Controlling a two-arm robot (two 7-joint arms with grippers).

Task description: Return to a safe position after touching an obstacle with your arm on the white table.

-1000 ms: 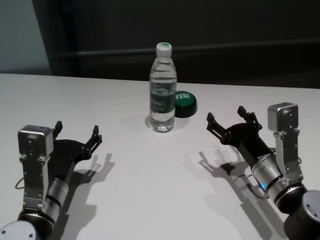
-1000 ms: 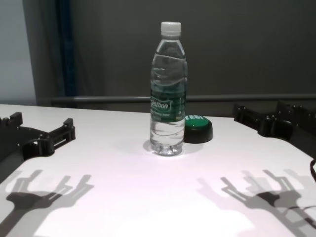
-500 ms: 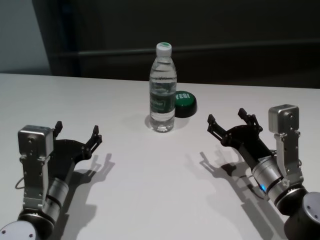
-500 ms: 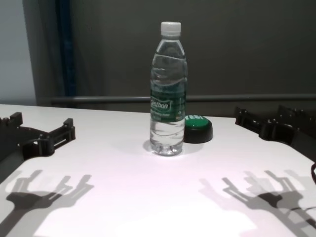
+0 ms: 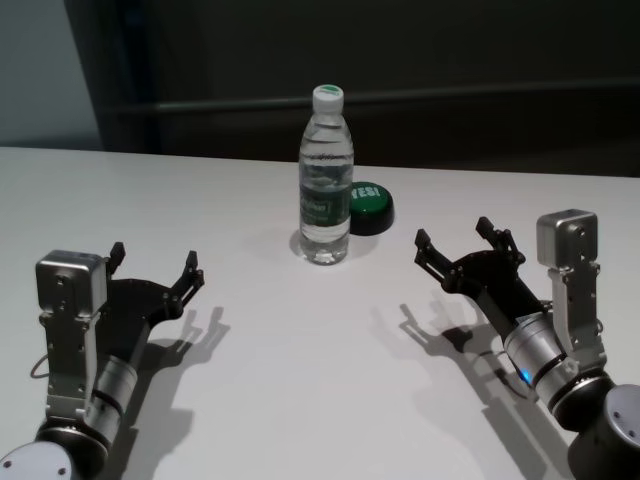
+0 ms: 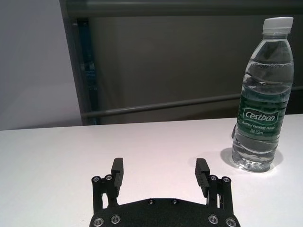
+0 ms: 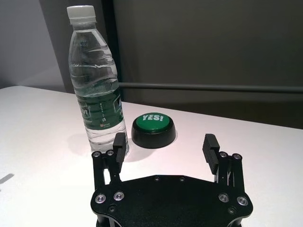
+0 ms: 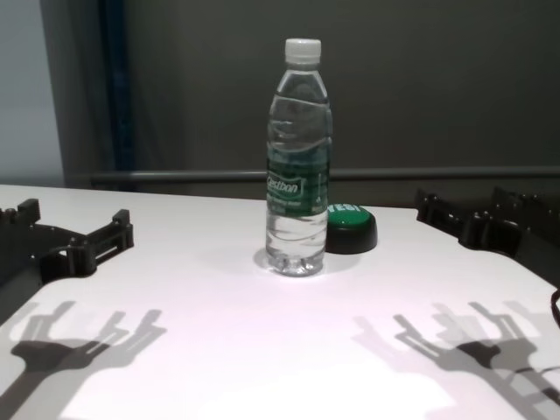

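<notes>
Dark wall behind the white table point(image 5: 300, 400): your left hand point(image 5: 152, 268) and right hand point(image 5: 462, 243), fingers spread and empty, hover well apart from the upright bottle point(image 5: 326, 180) ahead; retreat looks complete.

I read "Cestbon" in white letters on dark green label band of tall clear plastic water bottle point(image 6: 262, 103), white screw cap, standing mid-tabletop toward far edge. Smaller white line beneath brand: looks like "Drinking Water", then "555ml", only just legible from left wrist view. Chest view gives same brand word on label. Back of label in right wrist view carries small print, too small for me to read. "YES!" in white on green top of low round black push button point(image 7: 153, 128), just beside bottle.
</notes>
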